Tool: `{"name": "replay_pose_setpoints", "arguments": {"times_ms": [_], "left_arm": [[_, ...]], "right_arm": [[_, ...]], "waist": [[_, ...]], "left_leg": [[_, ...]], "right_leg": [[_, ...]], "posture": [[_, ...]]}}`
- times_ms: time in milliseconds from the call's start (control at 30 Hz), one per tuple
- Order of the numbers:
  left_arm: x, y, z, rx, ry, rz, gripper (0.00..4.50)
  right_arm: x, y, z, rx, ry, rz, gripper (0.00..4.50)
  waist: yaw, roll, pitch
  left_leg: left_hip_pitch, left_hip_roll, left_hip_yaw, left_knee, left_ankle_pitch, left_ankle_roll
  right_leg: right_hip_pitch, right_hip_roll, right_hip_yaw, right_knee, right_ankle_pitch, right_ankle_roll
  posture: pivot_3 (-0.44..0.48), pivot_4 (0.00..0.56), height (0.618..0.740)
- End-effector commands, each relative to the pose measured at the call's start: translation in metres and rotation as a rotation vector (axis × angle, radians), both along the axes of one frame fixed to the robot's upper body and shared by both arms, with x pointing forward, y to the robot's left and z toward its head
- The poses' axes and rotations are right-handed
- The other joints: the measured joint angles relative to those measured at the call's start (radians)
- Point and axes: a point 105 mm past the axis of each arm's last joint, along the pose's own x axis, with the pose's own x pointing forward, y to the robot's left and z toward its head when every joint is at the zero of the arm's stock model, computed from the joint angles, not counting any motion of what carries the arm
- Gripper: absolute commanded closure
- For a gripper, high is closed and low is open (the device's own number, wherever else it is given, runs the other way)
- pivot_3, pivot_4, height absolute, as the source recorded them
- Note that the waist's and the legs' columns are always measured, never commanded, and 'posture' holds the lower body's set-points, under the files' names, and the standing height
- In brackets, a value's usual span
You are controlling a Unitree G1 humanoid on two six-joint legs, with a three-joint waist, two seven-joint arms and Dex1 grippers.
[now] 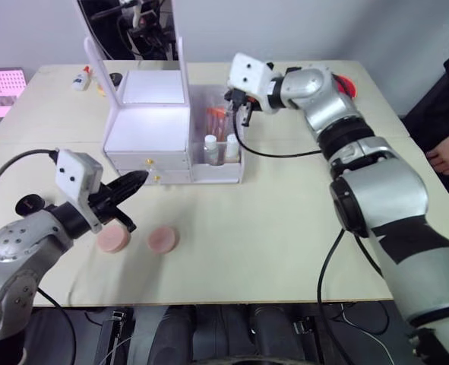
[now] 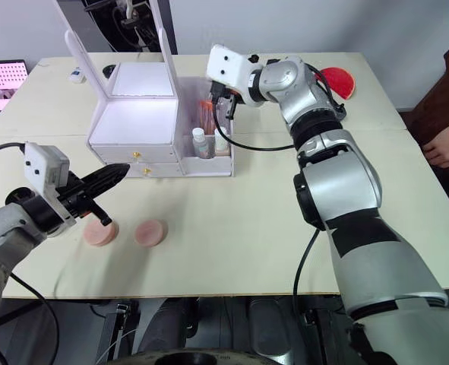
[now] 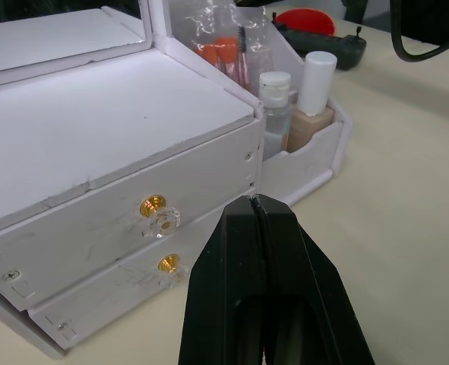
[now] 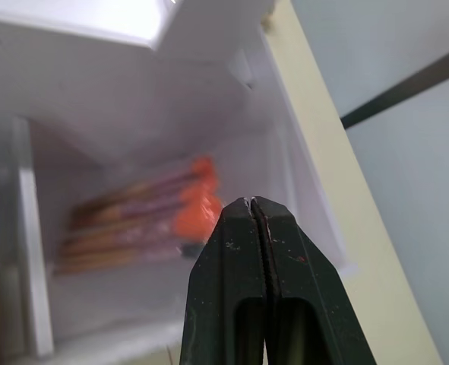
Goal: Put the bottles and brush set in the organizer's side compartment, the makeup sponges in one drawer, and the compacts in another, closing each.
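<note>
Nearest the camera on the left: left end effector (image 1: 137,179), fingers pressed together with nothing between them, pointed at the drawer fronts and hanging just short of the gold knobs (image 3: 156,214). Just beside and below it, two pink makeup sponges (image 1: 113,239) lying on the table (image 1: 285,236), near each other but not touching. Looks like the sponge step is up, and both drawers are flush and closed, so probably needs a drawer pulled first. Best bet: spread the fingers a little, line up square on one knob, pinch it and pull straight out rather than at an angle, since the white organizer (image 1: 148,129) looks light and could slide along with the drawer.

Moving right: side compartment (image 1: 232,166) already holding the two bottles (image 1: 211,146), upright at the front, with the brush set (image 1: 216,115) tucked behind them. Right end effector (image 1: 241,110) hovering over that compartment, fingers closed and empty, brushes lying below the tips in the wrist view. Worth lifting it straight up and clear so nothing gets knocked over.

Far right at the back: red round thing (image 1: 344,85), maybe a compact, can't really tell.
</note>
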Motion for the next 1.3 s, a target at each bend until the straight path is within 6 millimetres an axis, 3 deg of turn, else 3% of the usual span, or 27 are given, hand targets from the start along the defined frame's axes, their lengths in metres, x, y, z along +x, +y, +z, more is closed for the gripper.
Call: {"name": "replay_pose_setpoints", "arguments": {"times_ms": [33, 200, 467, 800, 967, 1033, 1167, 1300], "left_arm": [[-0.003, 0.002, 0.009, 0.014, -0.045, 0.004, 4.5], [-0.003, 0.003, 0.008, 0.012, -0.041, 0.007, 4.5], [0.002, -0.002, 0.009, 0.01, -0.048, -0.015, 4.5], [0.003, -0.001, 0.009, 0.012, -0.051, -0.015, 4.5], [0.006, -0.002, 0.011, 0.015, -0.059, -0.014, 4.5], [0.005, 0.002, 0.012, 0.018, -0.066, 0.007, 4.5], [0.003, 0.018, 0.012, 0.029, -0.076, 0.072, 4.5], [0.001, 0.031, 0.015, 0.034, -0.084, 0.11, 4.5]], "right_arm": [[0.001, -0.003, 0.023, 0.057, -0.061, -0.014, 4.46], [0.008, -0.029, 0.037, 0.047, -0.113, -0.108, 4.46], [0.013, -0.038, 0.022, 0.027, -0.106, -0.163, 4.46], [0.007, 0.002, 0.009, 0.027, -0.082, -0.07, 4.46], [0.009, 0.008, 0.001, 0.004, -0.088, -0.084, 4.46], [0.011, 0.002, 0.012, 0.017, -0.128, -0.109, 4.46], [0.011, -0.021, 0.052, 0.08, -0.245, -0.14, 4.46], [0.001, -0.036, 0.07, 0.186, -0.192, -0.067, 4.46]], "waist": [[0.001, 0.0, 0.0], [0.002, 0.0, 0.0], [-0.003, 0.0, 0.0], [-0.001, 0.0, 0.0], [0.002, 0.0, 0.0], [0.002, 0.0, 0.0], [0.002, 0.0, 0.0], [-0.001, 0.0, 0.0]], "left_leg": [[0.0, 0.0, 0.0, 0.0, 0.0, 0.0], [0.0, 0.0, 0.0, 0.0, 0.0, 0.0], [0.0, 0.002, 0.0, -0.001, 0.0, 0.0], [0.0, 0.002, 0.0, -0.001, 0.0, 0.0], [0.0, 0.002, 0.0, -0.001, 0.0, 0.0], [0.0, 0.002, 0.0, -0.001, 0.0, 0.0], [0.0, 0.002, 0.0, -0.001, 0.0, 0.0], [0.0, 0.002, 0.0, -0.001, 0.0, 0.0]], "right_leg": [[0.0, 0.0, 0.0, 0.0, 0.0, 0.0], [0.0, 0.0, 0.0, 0.0, -0.001, -0.001], [-0.001, 0.002, 0.0, 0.0, 0.0, -0.002], [-0.001, 0.002, 0.0, 0.001, 0.001, -0.001], [-0.001, 0.002, 0.0, 0.001, 0.001, -0.001], [-0.001, 0.002, 0.0, 0.001, 0.001, -0.001], [-0.001, 0.002, 0.0, 0.0, 0.001, -0.001], [-0.002, 0.002, 0.0, 0.0, 0.001, -0.001]], "posture": [[0.0, 0.15, 0.74], [0.0, 0.15, 0.74], [0.0, 0.15, 0.74], [0.0, 0.15, 0.74], [0.0, 0.15, 0.74], [0.0, 0.15, 0.74], [0.0, 0.15, 0.74], [0.0, 0.15, 0.74]]}}
